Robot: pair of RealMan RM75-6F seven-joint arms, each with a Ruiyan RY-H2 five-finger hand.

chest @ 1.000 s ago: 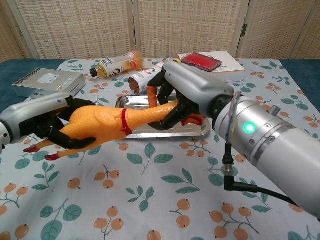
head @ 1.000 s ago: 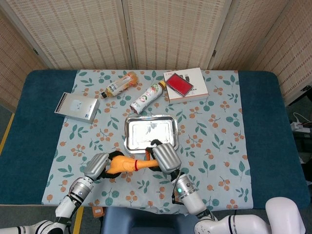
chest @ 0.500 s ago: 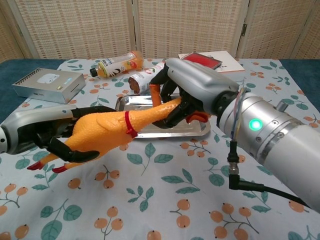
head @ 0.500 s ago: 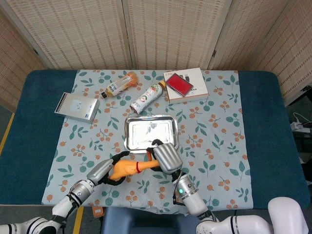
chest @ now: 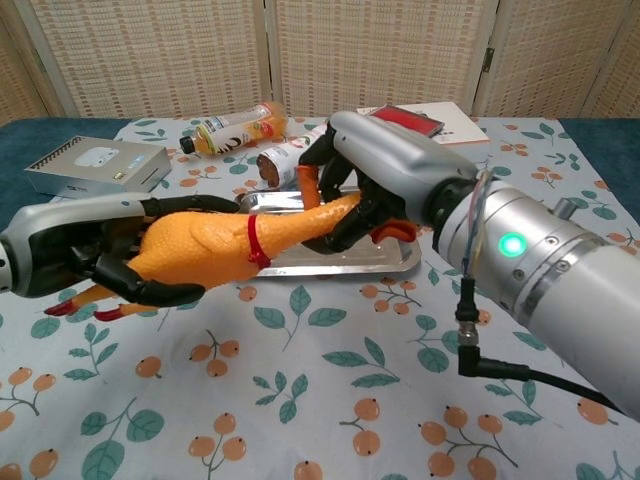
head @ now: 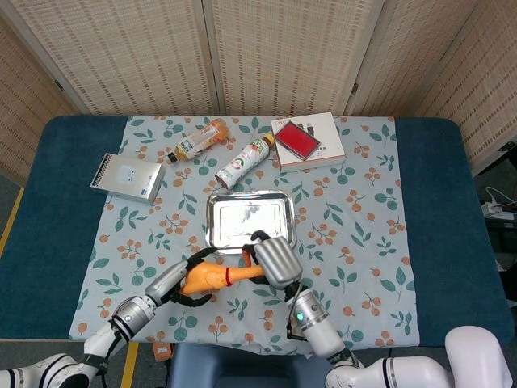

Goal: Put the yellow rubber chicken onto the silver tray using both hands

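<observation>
Leafy cloth; L robot hand (chest: 95,250) & R robot hand (chest: 385,180) both grip chicken (chest: 225,250), head hidden, tray (head: 218,212) behind

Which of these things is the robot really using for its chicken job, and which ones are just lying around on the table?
Being used:
yellow rubber chicken, held off the table
silver metal tray
left hand, gripping the chicken's body
right hand, gripping its neck

Just lying around:
orange juice bottle
white bottle with green label
white book with red case on top
grey flat box
</observation>
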